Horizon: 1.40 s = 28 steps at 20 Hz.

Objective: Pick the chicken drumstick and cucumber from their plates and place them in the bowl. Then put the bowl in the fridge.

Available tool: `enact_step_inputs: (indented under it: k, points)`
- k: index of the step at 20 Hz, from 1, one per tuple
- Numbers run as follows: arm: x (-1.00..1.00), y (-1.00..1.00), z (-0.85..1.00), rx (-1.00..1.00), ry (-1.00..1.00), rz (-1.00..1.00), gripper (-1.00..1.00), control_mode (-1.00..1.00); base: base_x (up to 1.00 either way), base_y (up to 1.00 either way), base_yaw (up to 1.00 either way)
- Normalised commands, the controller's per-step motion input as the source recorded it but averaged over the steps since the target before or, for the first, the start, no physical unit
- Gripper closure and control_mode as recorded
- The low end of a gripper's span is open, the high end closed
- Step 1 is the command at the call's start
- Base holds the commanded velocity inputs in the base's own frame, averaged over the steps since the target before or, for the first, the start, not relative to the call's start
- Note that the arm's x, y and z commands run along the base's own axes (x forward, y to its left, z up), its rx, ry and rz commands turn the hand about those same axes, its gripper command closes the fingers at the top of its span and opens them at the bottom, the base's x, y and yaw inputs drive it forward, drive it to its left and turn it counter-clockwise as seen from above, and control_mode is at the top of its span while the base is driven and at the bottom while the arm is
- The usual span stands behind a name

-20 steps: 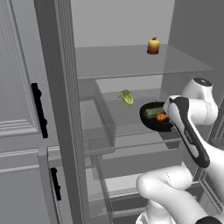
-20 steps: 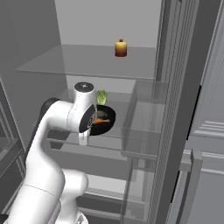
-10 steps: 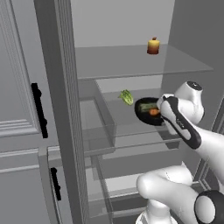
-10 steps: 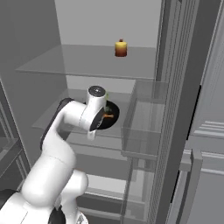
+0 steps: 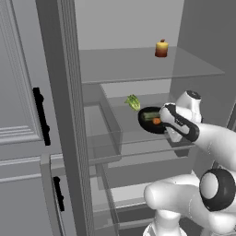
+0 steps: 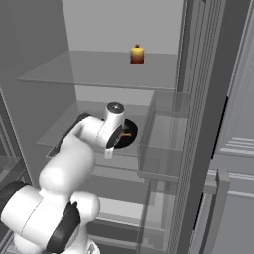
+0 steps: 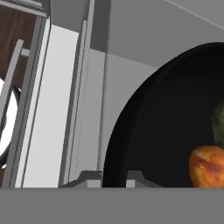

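My gripper [image 7: 113,177] is shut on the near rim of the black bowl [image 7: 131,127], inside the open fridge [image 5: 203,37]. In the bowl lie the orange-brown chicken drumstick [image 7: 208,166] and the dark green cucumber [image 7: 218,120]. From the left base view the bowl [image 5: 148,123] sits at the height of the middle glass shelf, holding the cucumber [image 5: 150,115] and the drumstick [image 5: 156,121], and my gripper [image 5: 166,123] is at its right edge. The right base view has the bowl [image 6: 130,139] half hidden behind my hand. Whether the bowl touches the shelf I cannot tell. The plates are out of view.
A leafy green vegetable [image 5: 133,102] lies on the same shelf just behind the bowl. A small orange-yellow item [image 5: 161,48] stands on the upper glass shelf [image 5: 138,67]. A clear bin [image 5: 103,133] hangs to the left, and the fridge door [image 5: 23,115] stands open beside it.
My arm has reached deeper into the fridge and carried the bowl along the middle shelf toward the leafy vegetable. The grip on the rim is unchanged.
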Motion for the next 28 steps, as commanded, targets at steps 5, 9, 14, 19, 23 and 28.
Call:
enact_step_inputs:
  k: [5,9,14,19,23,28]
  points:
    - [0.66,0.0,-0.26,0.0,0.0,0.0,1.0,-1.0,0.0,0.0,0.0]
    - [0.72,0.01,-0.13,0.0,0.01,0.0,1.0,-1.0,0.0,0.0,0.0]
    - [0.26,0.0,-0.06,0.0,0.02,0.0,1.0,-1.0,0.0,0.0,0.0]
    - [0.02,0.0,-0.03,0.0,0.0,0.0,-1.0,-1.0,0.0,0.0,0.0]
    - [0.0,0.0,0.0,0.0,0.0,0.0,-1.0,-1.0,0.0,0.0,0.0]
    - [-0.04,0.03,0.03,0.0,-0.04,-0.01,-1.0,-1.0,0.0,0.0,0.0]
